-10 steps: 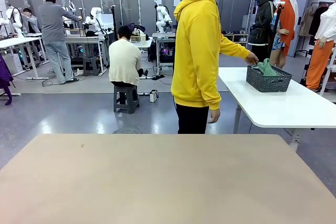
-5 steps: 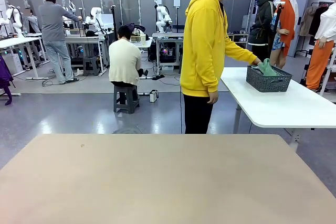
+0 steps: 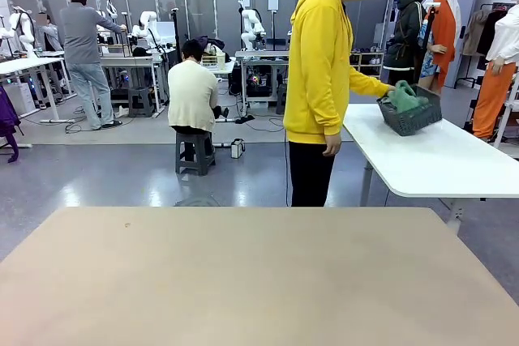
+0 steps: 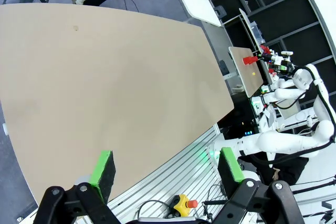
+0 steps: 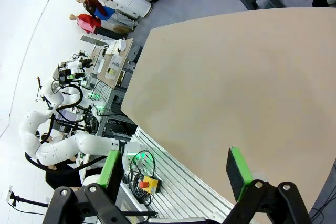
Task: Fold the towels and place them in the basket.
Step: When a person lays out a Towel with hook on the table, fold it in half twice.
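In the front view a person in a yellow hoodie (image 3: 323, 62) stands beyond the beige table (image 3: 243, 281) and lifts the dark grey basket (image 3: 413, 115) off a white side table (image 3: 438, 160), tilted, with a green towel (image 3: 403, 96) bunched inside it. The pale towel is not visible. My left gripper (image 4: 167, 169) hangs open above the beige table's near edge in the left wrist view, nothing between its green pads. My right gripper (image 5: 176, 171) is likewise open over the table's near edge in the right wrist view.
The beige table top (image 4: 105, 77) is bare. A red-and-yellow stop button (image 5: 147, 184) and cables lie on the rail below the table edge. People work at other tables (image 3: 130, 62) far behind; a grey stool (image 3: 195, 151) stands on the floor.
The person has stepped right and picked the basket up from the white table, tilting it. Neither gripper has changed.
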Motion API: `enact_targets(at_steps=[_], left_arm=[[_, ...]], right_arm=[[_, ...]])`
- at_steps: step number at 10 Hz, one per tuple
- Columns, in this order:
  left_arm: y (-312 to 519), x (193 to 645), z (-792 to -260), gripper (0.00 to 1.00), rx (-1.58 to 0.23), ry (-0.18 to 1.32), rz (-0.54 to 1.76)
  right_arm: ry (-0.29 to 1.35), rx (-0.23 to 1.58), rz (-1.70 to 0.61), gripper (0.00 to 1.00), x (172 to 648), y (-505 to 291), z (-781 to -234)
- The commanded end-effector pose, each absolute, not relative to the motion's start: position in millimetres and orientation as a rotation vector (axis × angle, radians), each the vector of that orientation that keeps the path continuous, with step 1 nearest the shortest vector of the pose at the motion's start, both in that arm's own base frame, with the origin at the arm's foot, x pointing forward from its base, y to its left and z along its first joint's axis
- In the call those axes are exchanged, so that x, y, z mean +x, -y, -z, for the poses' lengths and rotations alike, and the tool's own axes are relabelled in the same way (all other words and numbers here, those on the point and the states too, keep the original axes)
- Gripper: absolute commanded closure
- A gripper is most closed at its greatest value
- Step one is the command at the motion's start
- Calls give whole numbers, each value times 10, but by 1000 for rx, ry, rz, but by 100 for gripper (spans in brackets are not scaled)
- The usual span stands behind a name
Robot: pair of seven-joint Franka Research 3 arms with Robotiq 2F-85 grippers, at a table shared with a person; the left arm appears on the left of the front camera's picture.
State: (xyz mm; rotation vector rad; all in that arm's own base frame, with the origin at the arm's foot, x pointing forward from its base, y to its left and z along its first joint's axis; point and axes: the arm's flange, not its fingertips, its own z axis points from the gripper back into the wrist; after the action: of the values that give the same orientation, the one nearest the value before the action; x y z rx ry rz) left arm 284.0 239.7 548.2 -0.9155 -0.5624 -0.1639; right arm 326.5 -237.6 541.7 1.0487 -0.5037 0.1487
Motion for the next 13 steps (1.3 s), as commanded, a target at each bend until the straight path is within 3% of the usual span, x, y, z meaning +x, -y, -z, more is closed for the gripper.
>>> enact_targets(at_steps=[1,13], left_arm=[[-2407,2846,-5515,0,-921,571,177],[-2407,2846,-5515,0,-921,571,177]], right_arm=[[513,1050,-165,0,3268,2380,-5421],[513,1050,-165,0,3268,2380,-5421]])
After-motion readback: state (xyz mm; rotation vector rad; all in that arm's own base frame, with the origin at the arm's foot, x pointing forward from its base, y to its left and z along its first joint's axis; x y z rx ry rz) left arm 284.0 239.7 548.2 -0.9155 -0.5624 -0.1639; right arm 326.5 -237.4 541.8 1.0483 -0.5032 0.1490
